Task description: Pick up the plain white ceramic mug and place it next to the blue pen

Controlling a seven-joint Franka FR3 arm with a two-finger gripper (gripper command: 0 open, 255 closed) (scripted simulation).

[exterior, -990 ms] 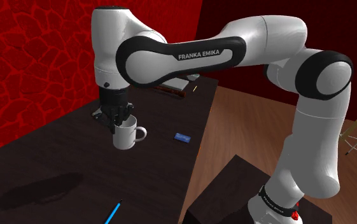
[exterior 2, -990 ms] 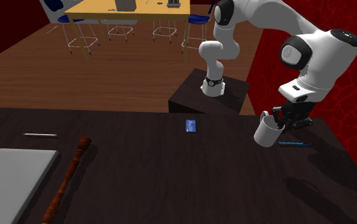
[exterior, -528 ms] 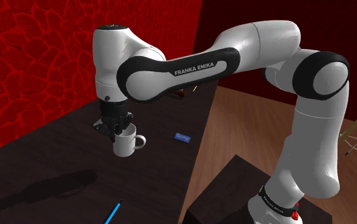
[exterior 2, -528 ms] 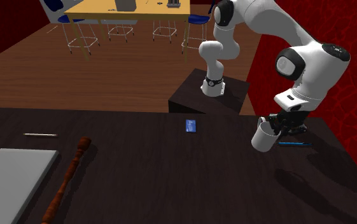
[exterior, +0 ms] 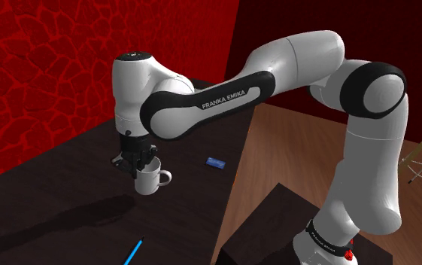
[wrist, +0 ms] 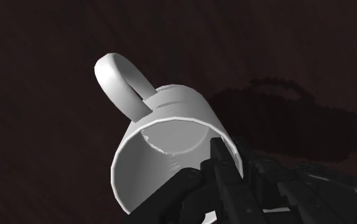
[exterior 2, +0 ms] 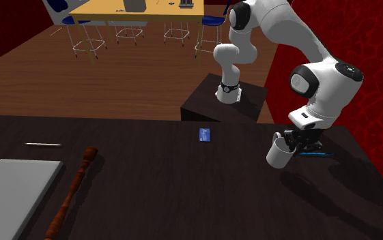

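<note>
White mug (exterior: 148, 182) hangs from the black gripper (exterior: 139, 166), directly under it. The fingers are closed on the mug's rim on the side away from the handle, which points to the shoulder view's right. In the wrist view one finger (wrist: 170, 194) lies inside the mug (wrist: 170, 137) and the other outside, pinching the wall at the gripper (wrist: 210, 170). The mug sits low over the dark table (exterior: 59, 188); whether its base touches the top cannot be told.

In the second exterior view the mug (exterior 2: 277, 154) is just below the gripper (exterior 2: 289, 141), and the blue pen (exterior 2: 315, 154) lies flat on the table (exterior 2: 183, 198) close to the mug on that view's right, apart from it. The shoulder view shows the pen (exterior: 132, 252) lower in that view than the mug.

Counted: one mug, one pen, one small blue card (exterior 2: 205, 135) near the table's edge by the stand (exterior 2: 227, 102), one brown rod (exterior 2: 70, 194), one thin pale stick (exterior 2: 44, 144) and one grey slab (exterior 2: 12, 198).
</note>
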